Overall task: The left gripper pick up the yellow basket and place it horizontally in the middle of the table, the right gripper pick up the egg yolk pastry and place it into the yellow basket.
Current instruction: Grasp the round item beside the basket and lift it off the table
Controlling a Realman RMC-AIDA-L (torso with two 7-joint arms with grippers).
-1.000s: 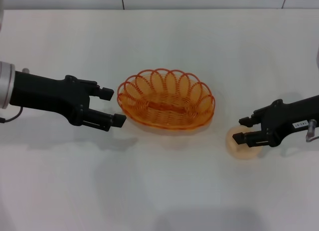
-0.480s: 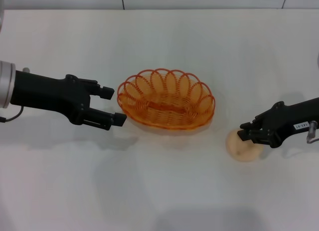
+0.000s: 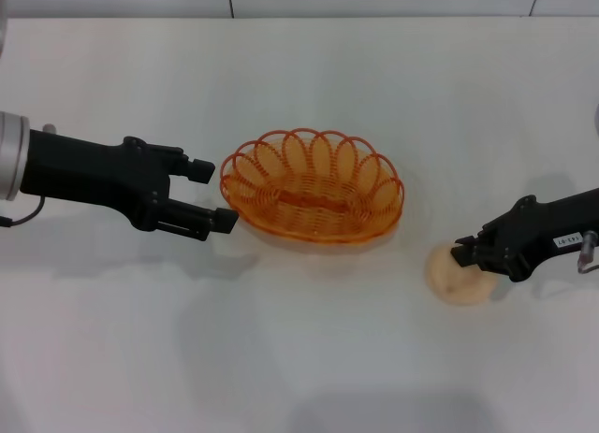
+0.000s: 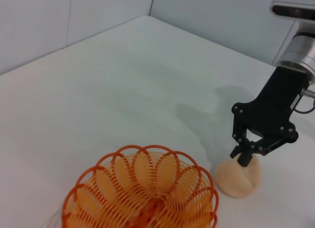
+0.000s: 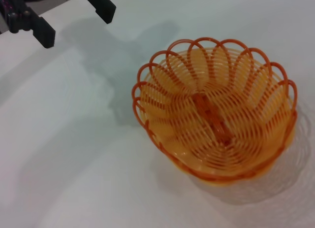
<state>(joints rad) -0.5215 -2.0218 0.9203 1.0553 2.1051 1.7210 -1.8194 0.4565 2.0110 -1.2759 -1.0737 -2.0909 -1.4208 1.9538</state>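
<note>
Yellow basket point(image 3: 312, 186) sits lengthwise across mid desk point(image 3: 299, 358), upright, empty. Left gripper point(image 3: 213, 194) hangs just off its left end, fingers spread wide, holding nothing, not touching the rim.

Right gripper point(image 3: 461, 255) is on the egg yolk pastry point(image 3: 456, 276), which rests on the desk right of the basket, apart from it. From the left wrist view the fingers look pinched narrow onto the pastry's top; whether the grip is secure, can't tell.

Step in hand, my read: right-arm pick of the pastry. To do it well: grip around the widest part, not the crown; light squeeze; lift straight up, clear the scalloped rim, release low over the basket centre.

Materials: basket is an oval of translucent orange-yellow wire loops, open weave, scalloped edge, likely light and easy to nudge. Pastry is a smooth, matte, pale cream dome, probably soft and crumbly. Desk is plain white and flat.
</note>
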